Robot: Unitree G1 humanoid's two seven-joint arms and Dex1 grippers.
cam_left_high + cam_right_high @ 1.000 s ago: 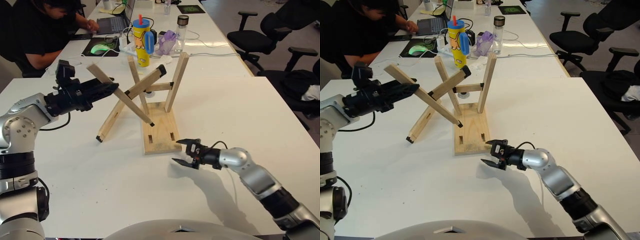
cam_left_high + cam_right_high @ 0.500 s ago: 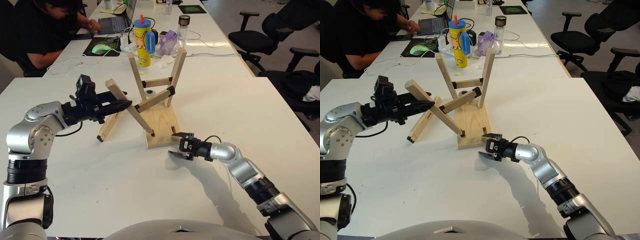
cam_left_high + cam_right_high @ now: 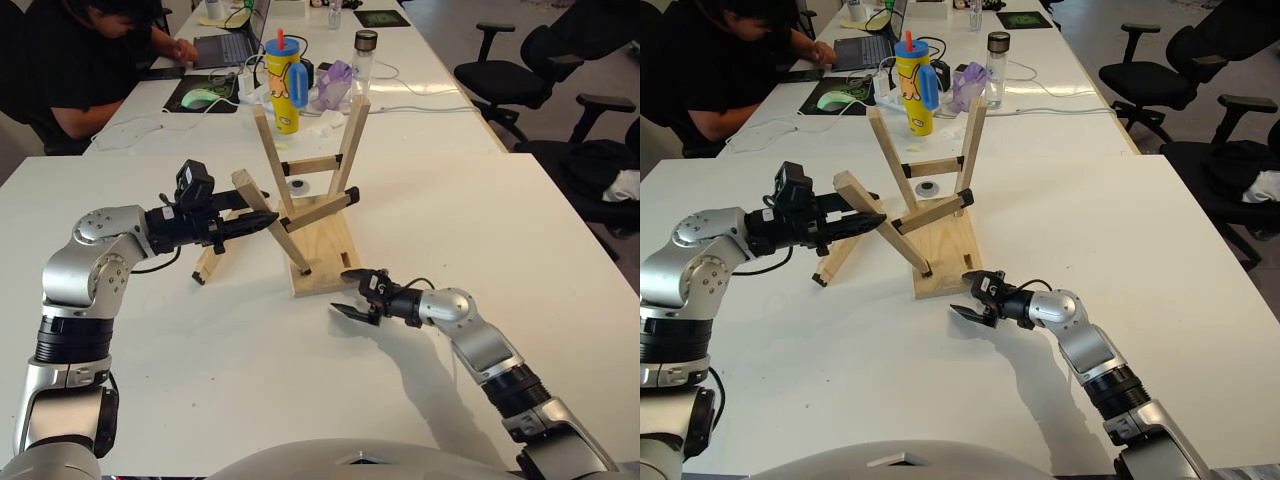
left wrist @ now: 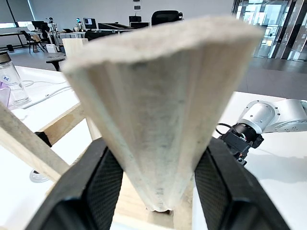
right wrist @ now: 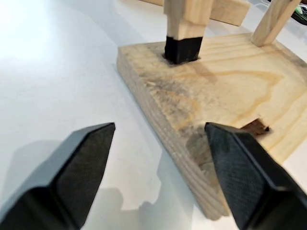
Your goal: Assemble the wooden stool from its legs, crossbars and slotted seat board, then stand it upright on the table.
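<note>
Left pincer (image 3: 252, 222) pinching a slanted wooden leg (image 3: 288, 248), the leg's black tip in a slot of the seat board (image 3: 328, 250), board flat on the white surface (image 3: 240, 370), right pincer (image 3: 346, 292) spread wide, facing the board's near corner just ahead

Pale wood stool (image 3: 330, 257), black-tipped legs (image 3: 352, 150)

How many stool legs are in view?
4. The far-left leg and far-right leg stand in the seat board; the held leg, in the left gripper, has its tip in a near slot; the slanting leg touches the table beside it.
</note>
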